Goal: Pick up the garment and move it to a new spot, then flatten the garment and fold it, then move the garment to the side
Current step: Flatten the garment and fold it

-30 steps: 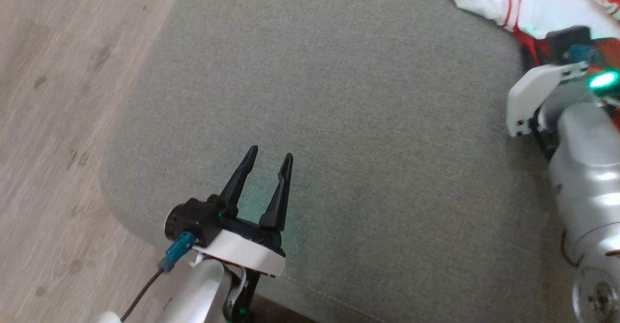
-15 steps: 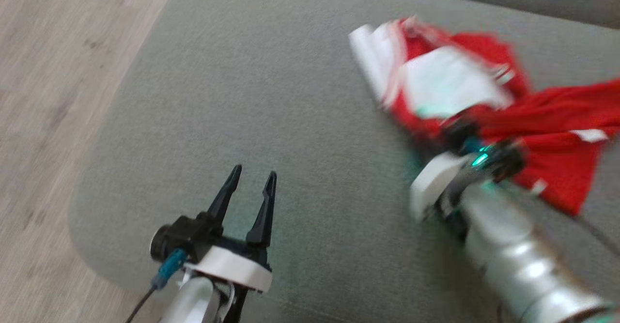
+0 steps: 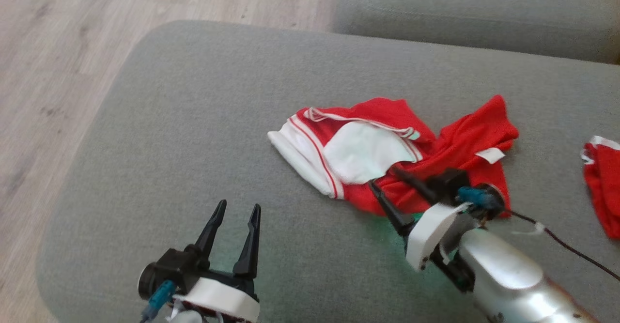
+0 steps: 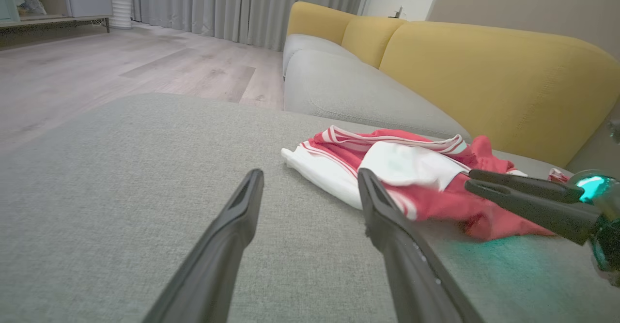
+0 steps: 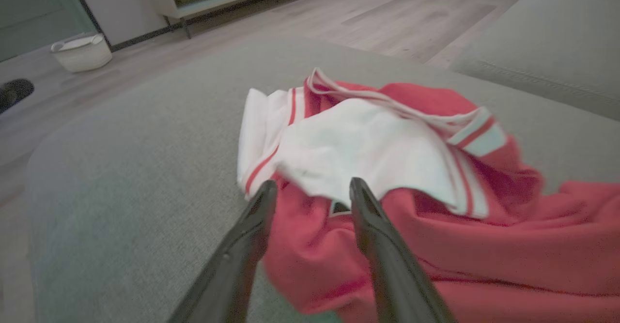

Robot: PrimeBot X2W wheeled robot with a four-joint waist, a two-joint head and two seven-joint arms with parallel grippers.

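Note:
The garment [image 3: 368, 148] lies crumpled near the middle of a grey seat cushion [image 3: 193, 119], a red jersey with white panels and striped trim, a small white tag at its right. My right gripper [image 3: 382, 176] hovers at its near edge, fingers apart, nothing clamped between them. In the right wrist view the right gripper [image 5: 312, 183] points at the garment [image 5: 368, 144] where white meets red. My left gripper [image 3: 240, 205] stands open over bare cushion to the garment's lower left. In the left wrist view the left gripper [image 4: 310, 173] faces the garment [image 4: 411, 163] and the right gripper [image 4: 470, 180].
A smaller red cloth with white edging [image 3: 600, 182] lies at the cushion's right. Wood floor [image 3: 48, 71] runs past the rounded left edge. Another grey cushion [image 3: 460, 13] sits behind, with a yellow backrest [image 4: 484, 71]. A thin cable [image 3: 557, 240] trails from the right wrist.
The head camera has swung, so the whole picture shifted. My right arm brought the garment onto the cushion's middle and its jaws have opened; the garment now lies loose. The left gripper stays open.

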